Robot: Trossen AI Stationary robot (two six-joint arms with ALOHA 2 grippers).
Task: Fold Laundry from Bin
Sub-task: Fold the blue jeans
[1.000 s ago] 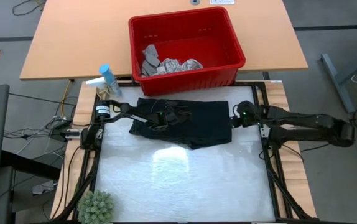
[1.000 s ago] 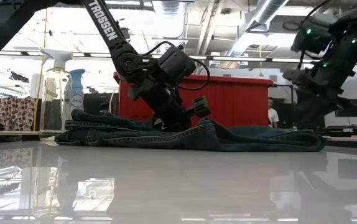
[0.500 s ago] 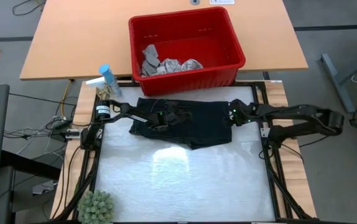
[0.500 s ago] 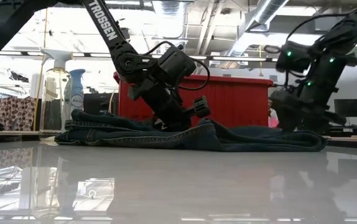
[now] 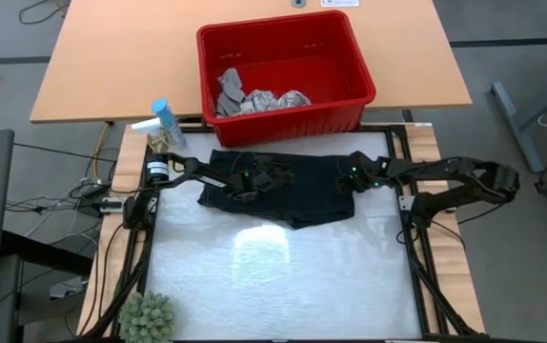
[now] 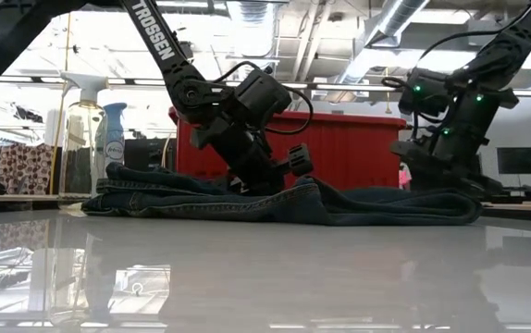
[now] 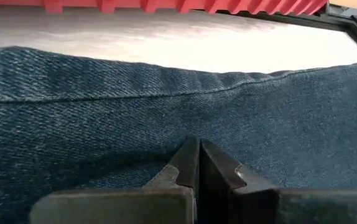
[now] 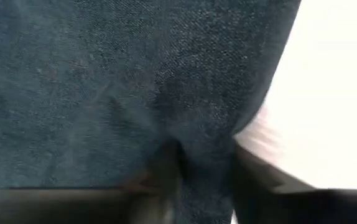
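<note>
The right tool (image 5: 348, 179) has come down onto the trousers (image 5: 293, 195), pinching their right end. The left tool (image 5: 262, 178), pressed together, pins their middle; trousers lie left-right near the bin (image 5: 350, 105).

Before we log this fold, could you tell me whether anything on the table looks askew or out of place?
The dark denim trousers lie folded and mostly flat, below the red plastic bin. The left gripper presses on them, shut; the right gripper is at their edge. Nothing spilled or damaged.
</note>
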